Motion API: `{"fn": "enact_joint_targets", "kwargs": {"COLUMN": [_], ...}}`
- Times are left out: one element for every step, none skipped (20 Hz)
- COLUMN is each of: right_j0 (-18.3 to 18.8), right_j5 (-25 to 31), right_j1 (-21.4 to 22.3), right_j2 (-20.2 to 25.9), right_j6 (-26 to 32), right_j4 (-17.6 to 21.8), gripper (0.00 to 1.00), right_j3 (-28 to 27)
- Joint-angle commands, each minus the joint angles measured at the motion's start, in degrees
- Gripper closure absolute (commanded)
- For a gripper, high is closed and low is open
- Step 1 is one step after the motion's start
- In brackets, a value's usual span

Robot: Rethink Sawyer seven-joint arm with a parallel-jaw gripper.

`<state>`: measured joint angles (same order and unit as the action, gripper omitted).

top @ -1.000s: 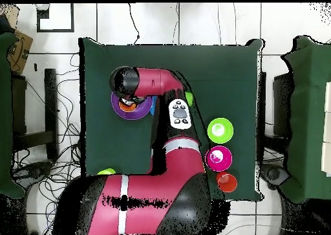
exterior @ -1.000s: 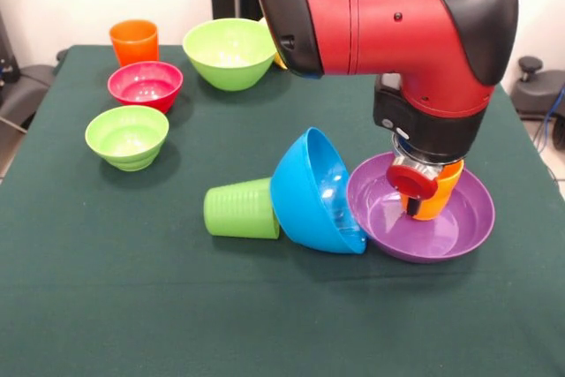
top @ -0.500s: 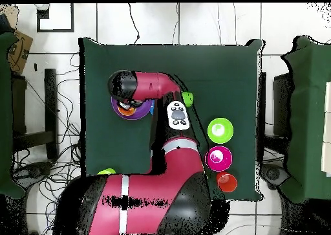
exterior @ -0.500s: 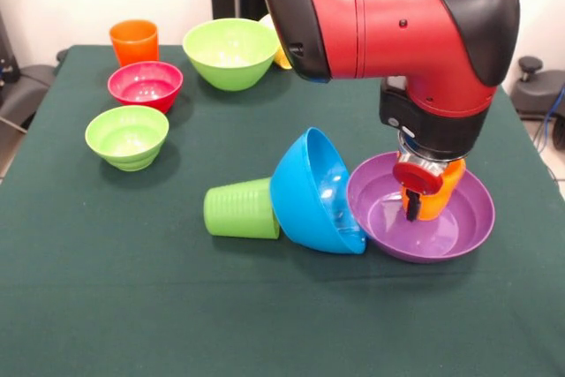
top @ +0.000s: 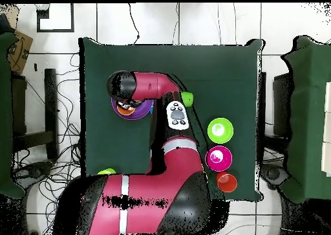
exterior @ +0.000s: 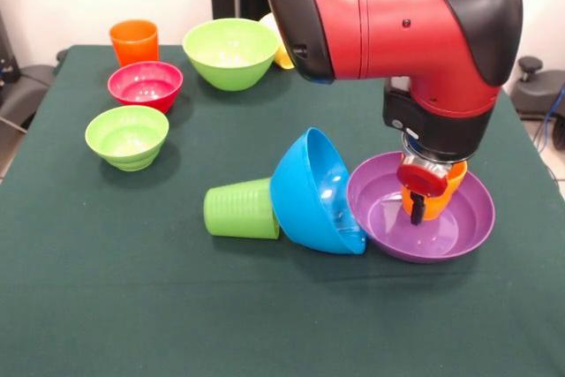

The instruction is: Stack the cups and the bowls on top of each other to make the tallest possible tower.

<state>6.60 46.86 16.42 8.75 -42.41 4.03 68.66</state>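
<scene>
My gripper [exterior: 421,203] is shut on the orange-yellow cup [exterior: 444,184], holding it upright inside the wide purple bowl [exterior: 378,218] at the right. One dark finger [exterior: 417,209] shows in front of the cup. The large blue bowl [exterior: 311,190] is tipped on its side, leaning against the purple bowl's left rim. A ribbed green cup [exterior: 239,208] lies on its side against the blue bowl's back. In the overhead view the arm covers most of the purple bowl [top: 121,112].
At the far left stand an orange cup [exterior: 134,40], a small red bowl [exterior: 145,84] and a small lime bowl [exterior: 127,134]. A large lime bowl [exterior: 229,52] sits at the back, and a yellow cup [exterior: 281,58] peeks out behind the arm.
The gripper has shifted slightly right with the orange-yellow cup, staying within the purple bowl. The other cups and bowls have not moved.
</scene>
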Motion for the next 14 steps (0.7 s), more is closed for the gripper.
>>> {"fn": "enact_joint_targets", "kwargs": {"right_j0": [-1.31, -1.57, -1.75, -1.85, -1.76, -1.58, -1.46, -1.43, -1.33, -1.27, -1.11, -1.01, -0.91, -1.03], "right_j5": [-1.58, -0.86, -0.18, 0.21, -0.21, -1.12, -2.38, -3.54, -4.17, -4.41, -4.66, -4.84, -5.03, -5.54], "right_j1": [1.04, 0.93, 0.94, 1.01, 1.13, 1.48, 1.61, 1.91, 1.93, 2.27, 2.25, 2.37, 2.48, 2.45], "right_j2": [3.14, 2.84, 2.61, 2.45, 2.54, 2.62, 2.73, 2.75, 2.82, 2.77, 2.9, 2.86, 2.82, 2.78], "right_j6": [-4.28, -4.27, -4.28, -4.29, -4.28, -4.28, -4.28, -4.3, -4.27, -4.06, -4.03, -3.95, -3.88, -3.99], "right_j4": [3.27, 3.39, 3.44, 3.46, 3.38, 3.39, 3.53, 3.71, 3.78, 3.94, 3.86, 3.95, 4.04, 4.19], "gripper": [0.0, 0.0, 0.0, 0.0, 0.0, 0.0, 0.0, 0.0, 0.0, 0.0, 0.0, 0.0, 0.0, 0.0], "right_j3": [-0.13, -0.71, -1.2, -1.59, -1.63, -1.25, -1.03, -0.84, -0.8, -0.74, -0.67, -0.55, -0.44, -0.3]}}
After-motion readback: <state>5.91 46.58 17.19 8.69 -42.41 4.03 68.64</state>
